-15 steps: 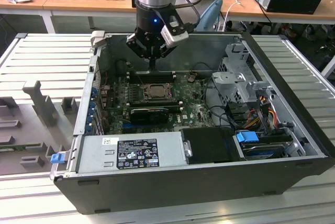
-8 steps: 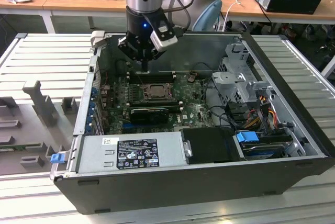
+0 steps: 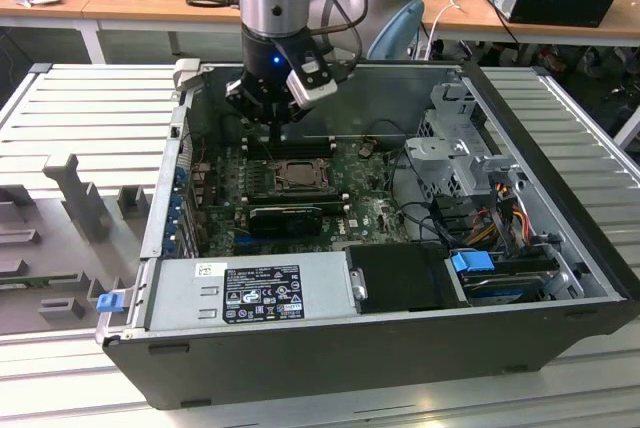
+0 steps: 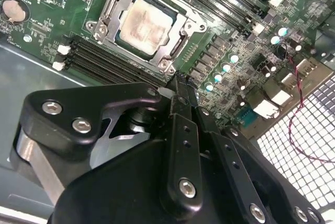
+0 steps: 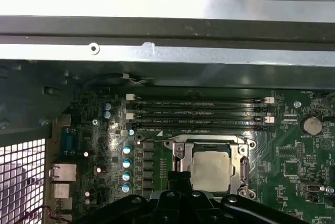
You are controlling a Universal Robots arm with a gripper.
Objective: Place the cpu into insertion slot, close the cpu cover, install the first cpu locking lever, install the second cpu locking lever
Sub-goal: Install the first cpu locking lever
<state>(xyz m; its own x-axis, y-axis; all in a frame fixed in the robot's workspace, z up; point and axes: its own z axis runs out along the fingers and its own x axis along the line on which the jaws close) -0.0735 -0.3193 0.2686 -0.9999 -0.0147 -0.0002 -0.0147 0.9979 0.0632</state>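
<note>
The cpu [image 3: 297, 175] lies flat in the insertion slot on the green board, its dull silver top facing up in both wrist views [image 4: 145, 25] [image 5: 210, 170]. The cpu cover [image 4: 119, 5] lies down around it as a metal frame [image 5: 180, 153], and the chip shows through its window. The slot itself is hidden under the chip and cover. My gripper [image 3: 275, 133] hangs just above the board beside the socket, on the side toward the memory slots. Its fingers look pressed together with nothing between them [image 4: 178, 82] [image 5: 179, 176].
Black memory slots [image 5: 199, 111] run between the socket and the case wall [image 5: 157, 51]. A long black block [image 3: 285, 216] sits in front of the socket, with the power supply [image 3: 250, 293] nearer. A drive cage [image 3: 450, 148] and cables stand on the exterior view's right.
</note>
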